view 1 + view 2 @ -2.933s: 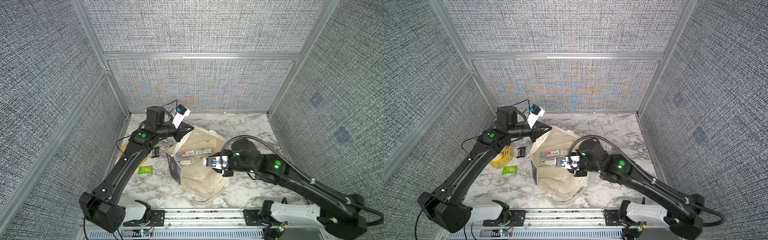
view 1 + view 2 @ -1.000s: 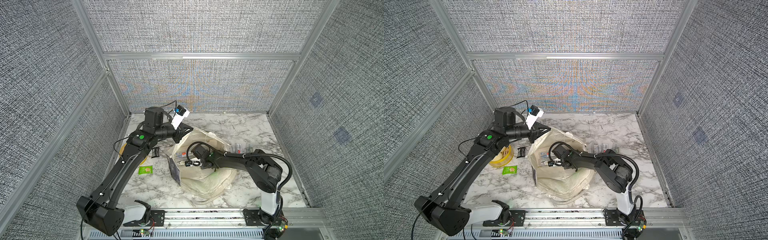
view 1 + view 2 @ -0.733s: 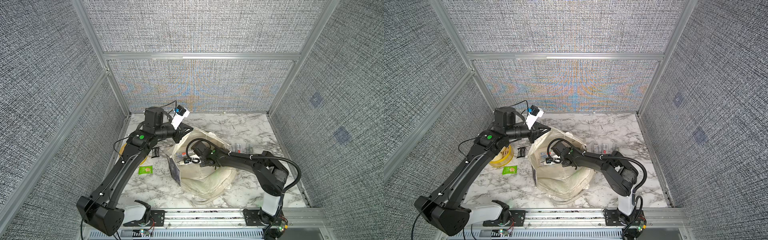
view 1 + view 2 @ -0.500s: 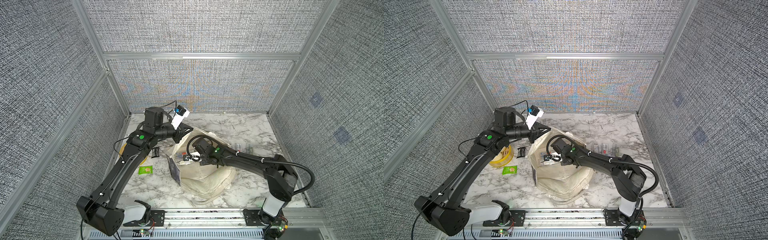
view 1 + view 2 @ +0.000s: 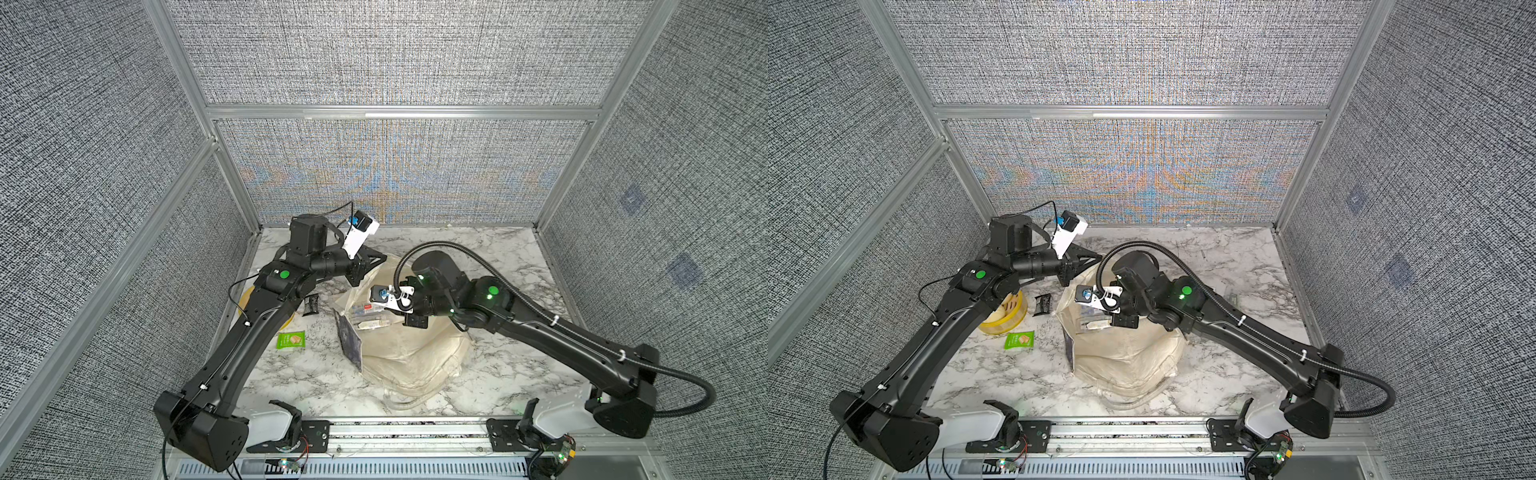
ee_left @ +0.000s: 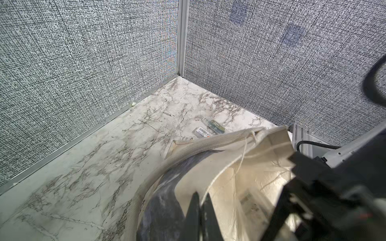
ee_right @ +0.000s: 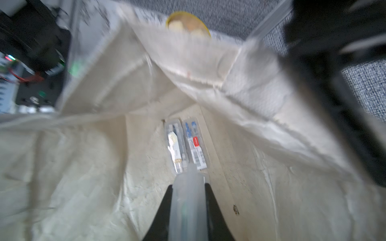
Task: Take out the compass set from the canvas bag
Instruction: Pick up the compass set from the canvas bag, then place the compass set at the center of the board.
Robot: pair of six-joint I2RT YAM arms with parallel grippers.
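Scene: the canvas bag stands slumped on the marble table, mouth open upward. Its dark printed panel faces the left arm's side.

Left arm: the left gripper is at the bag's far rim. Jaws are closed flat on the canvas edge, and the rim is lifted there. The left wrist view shows the cloth pinched between the two fingers.

Right arm: the right gripper is at the bag's mouth, pointed into it. Jaws are nearly together, clamped on a translucent plastic case seen edge-on. The view is blurred and the contents are unreadable. This case is clear of the bag's floor.

Inside the bag, on its floor: two clear compass set cases side by side. One has white and yellow contents, the other a red label and barcode.

Outside the bag: three more flat cases lie on the table just beyond the rim, on the right arm's side. On the left arm's side, all apart from the bag:
- a yellow round container
- a small black packet
- a green packet
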